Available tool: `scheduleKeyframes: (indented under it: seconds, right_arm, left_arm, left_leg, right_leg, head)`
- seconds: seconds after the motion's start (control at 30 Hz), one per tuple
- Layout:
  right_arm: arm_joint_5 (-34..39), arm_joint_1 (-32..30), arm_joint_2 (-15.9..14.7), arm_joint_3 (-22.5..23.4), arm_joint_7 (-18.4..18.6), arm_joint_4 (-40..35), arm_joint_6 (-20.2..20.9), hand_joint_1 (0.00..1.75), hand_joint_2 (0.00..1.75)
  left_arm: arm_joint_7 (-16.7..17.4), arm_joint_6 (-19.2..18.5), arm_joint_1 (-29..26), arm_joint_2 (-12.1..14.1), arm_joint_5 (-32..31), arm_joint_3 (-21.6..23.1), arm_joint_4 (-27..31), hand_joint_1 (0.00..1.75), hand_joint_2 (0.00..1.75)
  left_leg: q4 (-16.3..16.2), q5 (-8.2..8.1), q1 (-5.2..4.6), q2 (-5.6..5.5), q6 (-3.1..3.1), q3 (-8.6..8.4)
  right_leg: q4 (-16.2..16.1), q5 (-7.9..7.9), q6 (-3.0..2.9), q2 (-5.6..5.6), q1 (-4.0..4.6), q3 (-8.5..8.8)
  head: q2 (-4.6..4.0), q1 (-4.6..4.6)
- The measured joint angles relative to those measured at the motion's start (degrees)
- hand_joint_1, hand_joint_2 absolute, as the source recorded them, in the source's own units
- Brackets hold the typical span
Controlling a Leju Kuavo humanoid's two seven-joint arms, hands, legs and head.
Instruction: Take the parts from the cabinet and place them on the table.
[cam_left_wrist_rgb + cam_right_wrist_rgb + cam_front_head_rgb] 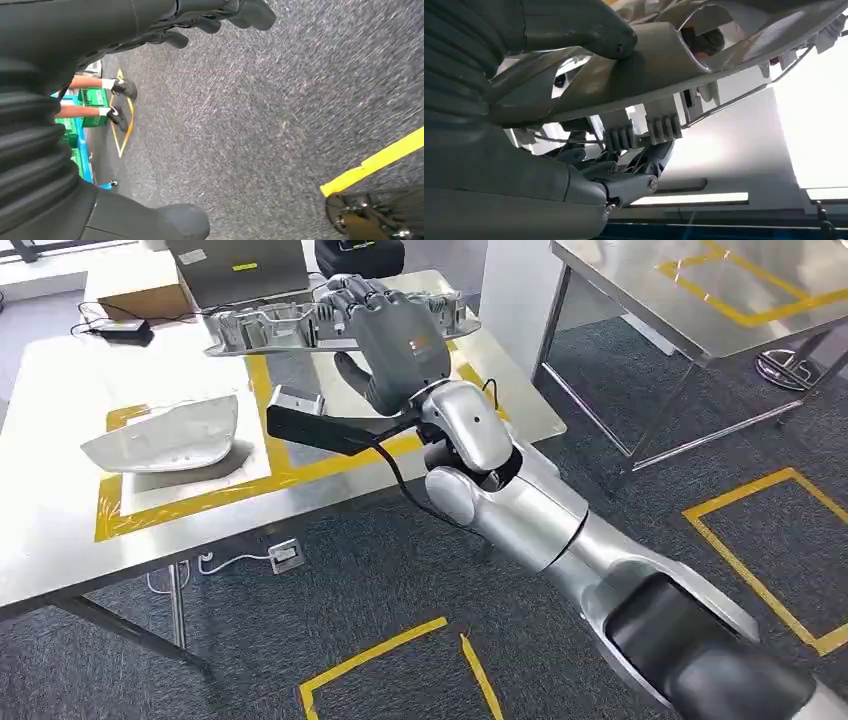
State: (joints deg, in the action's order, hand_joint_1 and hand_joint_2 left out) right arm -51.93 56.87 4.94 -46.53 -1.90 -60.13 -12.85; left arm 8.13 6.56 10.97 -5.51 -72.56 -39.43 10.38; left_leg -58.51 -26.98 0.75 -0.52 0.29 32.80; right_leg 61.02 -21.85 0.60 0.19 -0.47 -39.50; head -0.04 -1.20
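The robot's silver right arm reaches from the lower right of the head view up across a steel tabletop (60, 540). Its grey right hand (395, 340) is closed around a long, pale grey moulded plastic part (262, 328) with ribs and clips, holding it level above the far half of the tabletop, clear of the surface. In the right wrist view the same plastic part (659, 75) lies across the right hand (589, 125), with the thick grey thumb (579, 27) pressed on one side and the darker fingers (634, 165) curled on the other.

On the tabletop a rectangle of yellow tape (262, 390) is marked out. Inside it, toward the left edge, a white curved plastic shell (165, 435) lies on the surface, well apart from the held part. Near the far edge sit a brown cardboard box (140, 290), a small black power adapter with a cable (122, 332) and a grey laptop-like case (240, 268).

The left wrist view looks down at dark grey carpet (260, 115) with a yellow tape strip (375, 161). The left hand (220, 15) hangs over the carpet with its dark fingers loosely curled and holds nothing. A person's legs in white socks and black shoes (122, 89) stand beside green crates (92, 97).
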Motion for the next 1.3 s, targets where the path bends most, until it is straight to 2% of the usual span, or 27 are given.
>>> scheduleKeyframes:
  seconds: [0.03, 0.07, 0.1, 0.17, 0.2, 0.23, 0.27, 0.33, 0.37, 0.4, 0.43, 0.5, 0.53, 0.57, 0.67, 0.73, 0.77, 0.83, 0.87, 0.9, 0.93, 1.0, 1.03, 1.07, 1.2, 1.27, 1.3]
  right_arm:
    - [-0.09, 0.04, -0.04, 0.0, -0.02, 0.0, 0.04, 1.75, 1.75]
    - [-0.2, 0.15, -0.02, 0.0, -0.07, -0.02, 0.13, 1.75, 1.75]
    - [-0.26, 0.11, 0.07, 0.0, -0.07, -0.11, 0.13, 1.75, 1.75]
    - [-0.22, 0.04, -0.11, 0.04, 0.09, -0.11, 0.17, 1.75, 1.75]
    - [-0.22, 0.01, -0.09, 0.04, 0.07, -0.15, 0.2, 1.75, 1.75]
    - [-0.2, 0.04, -0.09, 0.04, 0.07, -0.15, 0.2, 1.75, 1.75]
    - [-0.22, 0.01, -0.09, 0.04, 0.0, -0.15, 0.22, 1.75, 1.75]
    - [-0.3, -0.1, -0.09, 0.04, -0.02, -0.15, 0.2, 1.75, 1.75]
    - [-0.33, -0.14, -0.09, 0.04, -0.02, -0.15, 0.22, 1.75, 1.75]
    - [-0.31, -0.23, -0.09, 0.04, -0.02, -0.15, 0.24, 1.75, 1.75]
    - [-0.31, -0.28, -0.09, 0.04, -0.02, -0.15, 0.33, 1.75, 1.75]
    - [-0.31, -0.29, -0.04, 0.04, -0.02, -0.15, 0.52, 1.75, 1.75]
    - [-0.33, -0.26, -0.04, 0.04, -0.02, -0.13, 0.55, 1.75, 1.75]
    - [-0.37, -0.16, -0.04, 0.04, -0.11, -0.13, 0.55, 1.75, 1.75]
    - [-0.5, -0.22, -0.02, 0.04, -0.17, -0.13, 0.5, 1.75, 1.75]
    - [-0.46, -0.22, 0.0, 0.07, -0.2, -0.15, 0.5, 1.75, 1.75]
    - [-0.46, -0.14, 0.0, 0.09, -0.17, -0.15, 0.52, 1.75, 1.75]
    - [-0.61, -0.38, -0.02, 0.09, -0.2, -0.13, 0.5, 1.75, 1.75]
    - [-0.66, -0.54, -0.09, 0.09, -0.22, -0.13, 0.48, 1.75, 1.75]
    - [-0.74, -0.64, -0.09, 0.09, -0.31, -0.13, 0.41, 1.75, 1.75]
    - [-0.9, -0.67, -0.09, 0.09, -0.24, -0.13, 0.44, 1.75, 1.75]
    - [-1.01, -0.66, -0.11, 0.09, 0.02, -0.13, 0.46, 1.75, 1.75]
    - [-1.03, -0.67, -0.15, 0.11, -0.06, -0.13, 0.46, 1.75, 1.75]
    - [-1.05, -0.6, -0.17, 0.11, -0.09, -0.13, 0.41, 1.75, 1.75]
    - [-1.18, -0.68, -0.2, 0.28, -0.02, -0.2, 0.41, 1.75, 1.75]
    - [-1.18, -0.73, -0.11, 0.48, -0.02, -0.2, 0.5, 1.75, 1.75]
    - [-1.29, -0.79, -0.09, 0.48, -0.07, -0.2, 0.5, 1.75, 1.75]
  left_arm:
    - [0.02, 0.02, 0.01, -0.02, 0.0, 0.0, -0.02, 0.0, 1.75]
    - [0.09, 0.02, 0.12, -0.02, 0.0, 0.0, 0.0, 0.0, 1.75]
    - [0.09, 0.0, 0.14, 0.0, 0.0, -0.02, 0.0, 0.0, 1.75]
    - [0.15, 0.0, -0.03, -0.04, 0.02, -0.04, 0.0, 0.0, 1.75]
    - [0.15, 0.0, 0.01, 0.02, 0.02, -0.04, 0.0, 0.0, 1.75]
    - [0.15, 0.02, 0.15, 0.0, 0.02, -0.04, 0.0, 0.0, 1.75]
    - [0.15, 0.02, 0.18, 0.0, 0.02, -0.04, 0.0, 0.0, 1.75]
    - [0.15, 0.02, 0.07, 0.02, 0.02, -0.04, 0.0, 0.0, 1.75]
    - [0.15, 0.02, -0.07, 0.02, 0.04, -0.04, -0.02, 0.0, 1.75]
    - [0.24, 0.02, -0.2, 0.02, 0.07, -0.07, -0.02, 0.0, 1.75]
    - [0.24, 0.04, -0.23, 0.02, 0.07, -0.09, 0.0, 0.0, 1.75]
    - [0.13, 0.17, -0.21, 0.04, 0.07, -0.15, 0.0, 0.0, 1.75]
    - [0.11, 0.2, -0.22, 0.11, 0.07, -0.24, -0.02, 0.0, 1.75]
    - [0.11, 0.22, -0.13, 0.11, 0.09, -0.33, -0.02, 0.0, 1.75]
    - [0.09, 0.24, -0.19, 0.04, 0.07, -0.33, -0.02, 0.0, 1.75]
    - [0.09, 0.3, -0.16, -0.02, 0.07, -0.37, 0.02, 0.0, 1.75]
    - [0.09, 0.3, -0.07, 0.07, 0.07, -0.39, 0.04, 0.0, 1.75]
    - [0.07, 0.3, 0.08, 0.02, 0.07, -0.39, 0.04, 0.0, 1.75]
    - [0.04, 0.28, -0.01, 0.02, 0.04, -0.39, 0.04, 0.0, 1.75]
    - [0.02, 0.28, -0.13, 0.02, 0.04, -0.39, 0.02, 0.0, 1.75]
    - [0.04, 0.28, -0.2, -0.07, 0.04, -0.42, 0.0, 0.0, 1.75]
    - [0.0, 0.28, -0.15, -0.15, 0.02, -0.44, 0.0, 0.0, 1.75]
    - [-0.02, 0.28, -0.17, -0.17, 0.0, -0.46, 0.0, 0.0, 1.75]
    - [-0.07, 0.28, -0.12, -0.17, 0.0, -0.46, 0.0, 0.0, 1.75]
    - [-0.11, 0.26, -0.12, -0.11, -0.11, -0.5, 0.02, 0.0, 1.75]
    - [-0.22, 0.26, 0.04, -0.13, -0.15, -0.52, 0.04, 0.0, 1.75]
    - [-0.28, 0.26, 0.06, -0.13, -0.17, -0.52, 0.04, 0.0, 1.75]
  left_leg:
    - [-0.09, -0.37, -0.14, -0.01, -0.41, -0.2]
    - [0.0, -0.43, -0.2, -0.02, -0.81, 0.09]
    - [0.25, -0.61, -0.18, 0.05, -1.18, 0.04]
    - [-0.14, -0.32, -0.21, 0.07, -2.08, -0.82]
    - [-1.17, -0.59, -0.14, 0.22, -2.35, -0.06]
    - [-3.85, -0.84, -0.13, 0.28, -2.52, 1.15]
    - [-7.57, -2.02, -0.08, 0.28, -2.79, 3.25]
    - [-15.8, -6.0, -0.05, 0.26, -3.28, 8.48]
    - [-17.75, -6.71, -0.04, 0.27, -3.35, 10.09]
    - [-17.13, -5.7, -0.04, 0.27, -3.23, 10.44]
    - [-14.02, -3.22, -0.05, 0.27, -2.85, 9.58]
    - [-4.15, 3.3, -0.07, 0.29, -2.09, 5.74]
    - [-0.32, 4.8, -0.21, 0.34, -1.76, 4.54]
    - [0.92, 2.58, -0.58, 0.42, -1.69, 4.25]
    - [0.73, 3.23, -0.53, 0.33, -0.64, 3.5]
    - [1.0, 3.15, -0.13, 0.24, 0.03, 2.38]
    - [0.99, 2.92, -0.12, 0.25, 0.34, 2.22]
    - [0.9, 2.41, -0.13, 0.24, 0.47, 1.99]
    - [0.78, 2.08, -0.12, 0.23, 0.43, 1.81]
    - [0.66, 1.7, -0.11, 0.22, 0.36, 1.48]
    - [0.51, 1.22, -0.08, 0.17, 0.24, 0.98]
    - [0.22, 0.22, 0.05, 0.01, -0.12, -0.07]
    - [0.11, -0.34, 0.07, -0.03, -0.5, -0.43]
    - [-0.02, -0.57, -0.14, -0.08, -0.93, -0.47]
    - [-0.28, -0.73, -0.13, 0.11, -2.48, -1.17]
    - [-4.66, -1.71, -0.05, 0.28, -2.94, 1.23]
    - [-9.38, -3.5, 0.05, 0.27, -3.1, 4.09]
  right_leg:
    - [-2.09, -0.4, -0.37, -0.06, 0.22, 0.58]
    - [-2.72, -1.7, -0.57, -0.03, 0.58, 0.71]
    - [-2.73, -0.85, -0.93, 0.06, 0.58, 1.01]
    - [-2.89, -1.09, -1.97, 0.26, 0.43, 1.79]
    - [-3.21, -1.19, -2.23, 0.21, 0.18, 2.47]
    - [-3.22, -1.45, -2.63, 0.19, 0.15, 2.92]
    - [-3.22, -1.72, -2.92, 0.17, 0.16, 3.16]
    - [-3.17, -2.32, -3.07, 0.19, 0.34, 3.63]
    - [-3.14, -2.64, -3.11, 0.24, 0.41, 3.92]
    - [-3.1, -3.01, -3.08, 0.33, 0.42, 4.34]
    - [-3.03, -3.41, -2.98, 0.42, 0.44, 4.86]
    - [-2.93, -4.24, -2.68, 0.45, 0.46, 5.97]
    - [-2.92, -4.61, -2.43, 0.43, 0.47, 6.32]
    - [-2.81, -4.8, -2.1, 0.5, 0.63, 6.16]
    - [-2.36, -4.89, -1.12, 0.49, 0.8, 6.43]
    - [-0.25, -6.09, -0.47, 0.28, 0.61, 5.51]
    - [3.24, -7.43, -0.13, 0.2, 0.5, 3.55]
    - [12.17, -10.83, 0.48, 0.18, 0.26, -2.02]
    - [15.17, -11.62, 0.59, 0.18, 0.19, -4.22]
    - [15.57, -10.77, 0.51, 0.15, 0.05, -5.26]
    - [12.94, -8.39, 0.5, 0.07, -0.07, -4.69]
    - [3.21, -2.13, 0.45, 0.03, -0.15, -0.82]
    - [-1.62, 0.05, 0.26, -0.09, -0.16, 0.76]
    - [-2.33, -2.21, -0.07, -0.1, 0.29, 1.04]
    - [-2.48, -1.75, -2.02, 0.17, 0.19, 2.34]
    - [-2.78, -2.23, -2.76, 0.07, 0.04, 3.37]
    - [-2.77, -2.55, -2.96, 0.08, 0.11, 3.61]
  head:
    - [0.0, -0.13]
    - [0.0, 0.0]
    - [0.0, -0.07]
    - [0.0, 0.0]
    - [0.0, -0.02]
    - [0.0, -0.33]
    - [0.0, -0.39]
    - [0.0, -0.31]
    - [0.0, -0.35]
    - [0.0, -0.33]
    - [0.0, -0.35]
    - [0.0, -0.35]
    - [0.0, -0.33]
    - [0.0, -0.35]
    - [0.0, -0.31]
    - [0.0, -0.24]
    - [0.0, -0.13]
    - [0.0, -0.13]
    - [0.0, -0.15]
    - [0.0, -0.11]
    - [0.0, -0.18]
    - [0.0, -0.13]
    - [0.0, -0.09]
    - [0.0, -0.13]
    - [0.0, -0.07]
    - [0.0, -0.52]
    - [0.0, -0.44]
